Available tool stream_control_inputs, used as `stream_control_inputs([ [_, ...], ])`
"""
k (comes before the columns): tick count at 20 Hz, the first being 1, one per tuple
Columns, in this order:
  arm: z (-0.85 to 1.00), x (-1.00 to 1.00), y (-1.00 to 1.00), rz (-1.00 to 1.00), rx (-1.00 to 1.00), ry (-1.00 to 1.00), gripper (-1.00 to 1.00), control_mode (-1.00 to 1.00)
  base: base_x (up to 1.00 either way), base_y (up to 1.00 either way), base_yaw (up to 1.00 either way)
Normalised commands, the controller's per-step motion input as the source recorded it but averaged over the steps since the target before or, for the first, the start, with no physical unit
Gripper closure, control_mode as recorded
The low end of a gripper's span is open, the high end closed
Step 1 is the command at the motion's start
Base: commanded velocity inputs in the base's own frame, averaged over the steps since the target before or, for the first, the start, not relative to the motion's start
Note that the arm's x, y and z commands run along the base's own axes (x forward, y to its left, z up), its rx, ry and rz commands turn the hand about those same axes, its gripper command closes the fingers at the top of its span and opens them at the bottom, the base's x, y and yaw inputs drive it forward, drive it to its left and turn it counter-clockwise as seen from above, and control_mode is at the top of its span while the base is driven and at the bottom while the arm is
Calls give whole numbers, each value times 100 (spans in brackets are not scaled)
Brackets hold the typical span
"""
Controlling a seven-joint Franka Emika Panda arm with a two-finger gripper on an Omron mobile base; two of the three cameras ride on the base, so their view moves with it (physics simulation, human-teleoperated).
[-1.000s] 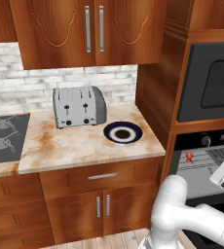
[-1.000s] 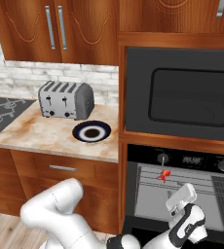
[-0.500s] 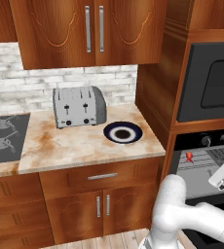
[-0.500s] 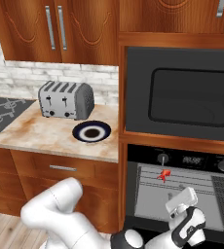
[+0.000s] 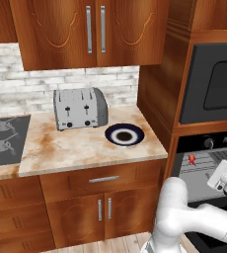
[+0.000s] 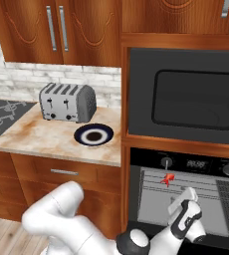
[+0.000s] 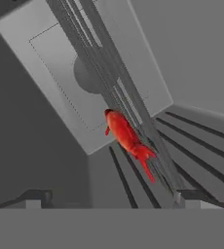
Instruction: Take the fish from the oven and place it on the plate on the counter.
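1. Reaching into oven (image 6: 186,199): gripper (image 7: 111,197) has crept slightly closer, jaws spread wide, empty.
2. Fish (image 7: 127,137) on rack ahead, unmoved; plate (image 5: 125,135) on counter (image 5: 76,146) waits.

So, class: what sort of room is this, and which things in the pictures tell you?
A rendered home kitchen, most likely: a toaster stands on the counter beside a gas hob, and an oven is built in under a microwave.

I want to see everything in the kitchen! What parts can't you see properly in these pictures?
- Fish, right base view: too small to see any detail.
- Oven, left base view: cut off by the right edge, partly hidden by the arm.
- Hob, left base view: cut off by the left edge.
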Motion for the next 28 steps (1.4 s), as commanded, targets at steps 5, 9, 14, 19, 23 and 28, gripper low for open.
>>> stream_control_inputs([
  [5, -95, 28, -11, 2, 0, 4, -100, -100, 0, 0, 0],
  [9, -96, 23, -12, 0, 0, 0, -100, -100, 0, 0, 0],
  [14, -91, 2, -17, 0, 0, 0, -100, -100, 0, 0, 0],
  [19, -68, 14, -4, 0, 1, -10, -100, -100, 0, 0, 0],
  [23, -66, 44, 0, 0, 1, -14, -100, -100, 0, 0, 0],
  [28, -72, 42, 0, 0, 1, -16, -100, -100, 0, 0, 0],
])
